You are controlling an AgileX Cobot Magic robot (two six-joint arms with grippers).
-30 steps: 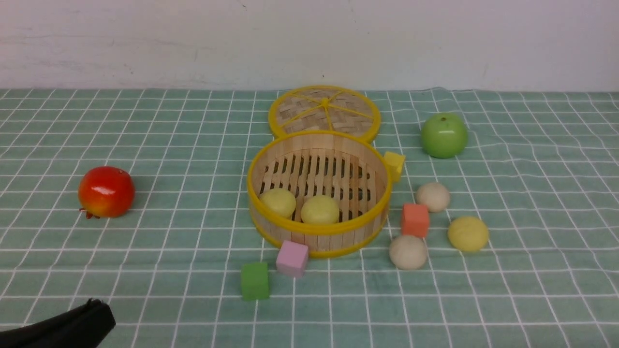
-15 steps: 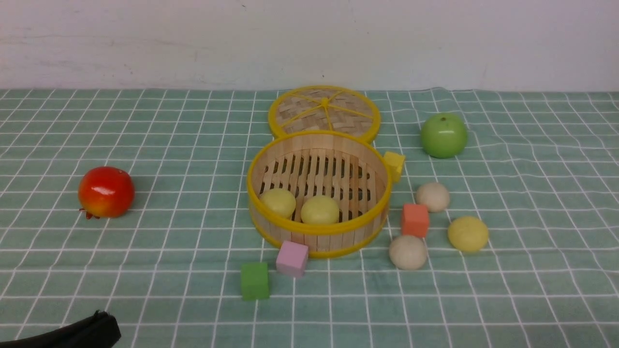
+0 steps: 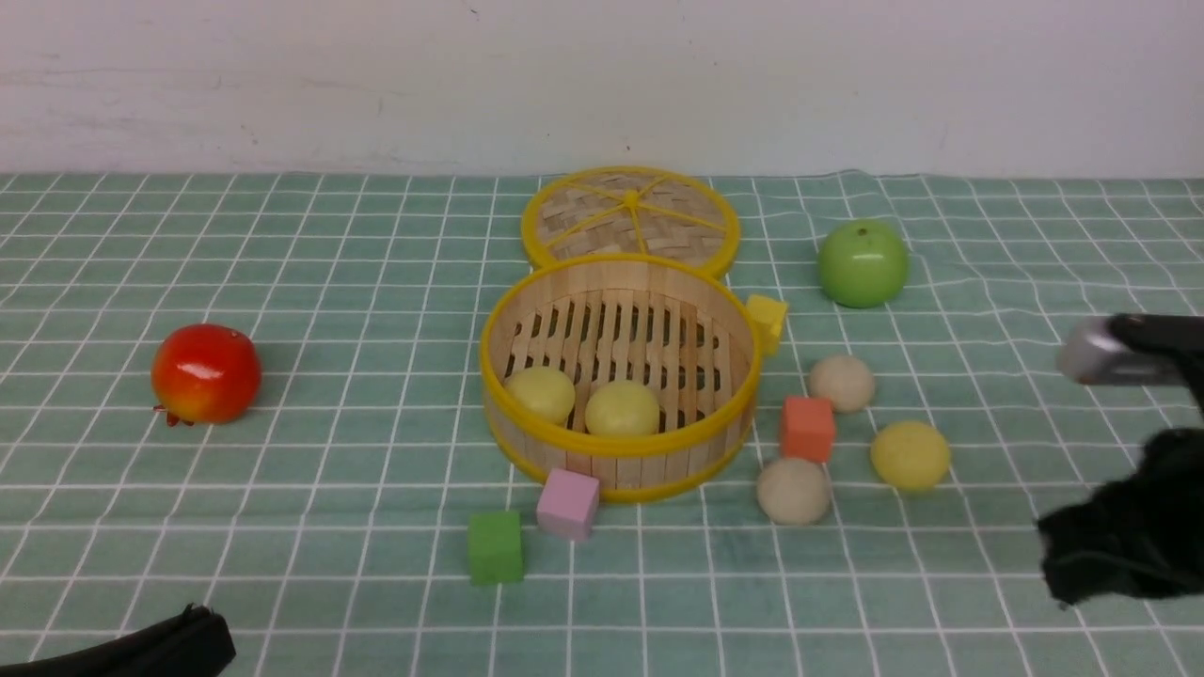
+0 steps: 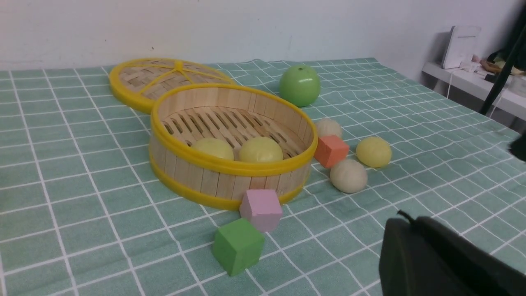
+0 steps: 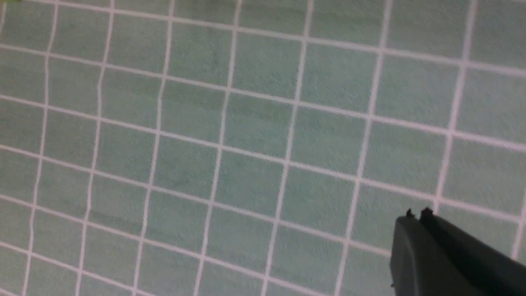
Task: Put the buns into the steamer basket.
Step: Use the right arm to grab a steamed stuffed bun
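Note:
The steamer basket (image 3: pixel 616 449) stands mid-table and holds two pale yellow buns (image 3: pixel 540 393) (image 3: pixel 622 407). Three buns lie on the cloth to its right: a cream one (image 3: pixel 842 383), a cream one (image 3: pixel 794 490) and a pale yellow one (image 3: pixel 910 455). The left wrist view shows the basket (image 4: pixel 230 166) and the same buns. My left gripper (image 3: pixel 198 625) is shut and empty at the near left corner, far from the buns; it also shows in its wrist view (image 4: pixel 404 220). My right gripper (image 3: pixel 1072 555) is shut and empty, low at the right edge, to the right of the loose buns. Its wrist view (image 5: pixel 415 214) shows only cloth.
The flat woven lid (image 3: pixel 630 218) lies behind the basket. A green apple (image 3: pixel 863 263) is at the back right, a red fruit (image 3: pixel 206 373) at the left. Cubes lie around the basket: yellow (image 3: pixel 768 320), orange (image 3: pixel 807 428), pink (image 3: pixel 568 502), green (image 3: pixel 496 546).
My right arm has come into the front view from the right edge. My left gripper has stayed at the near left corner. The buns and basket have not moved.

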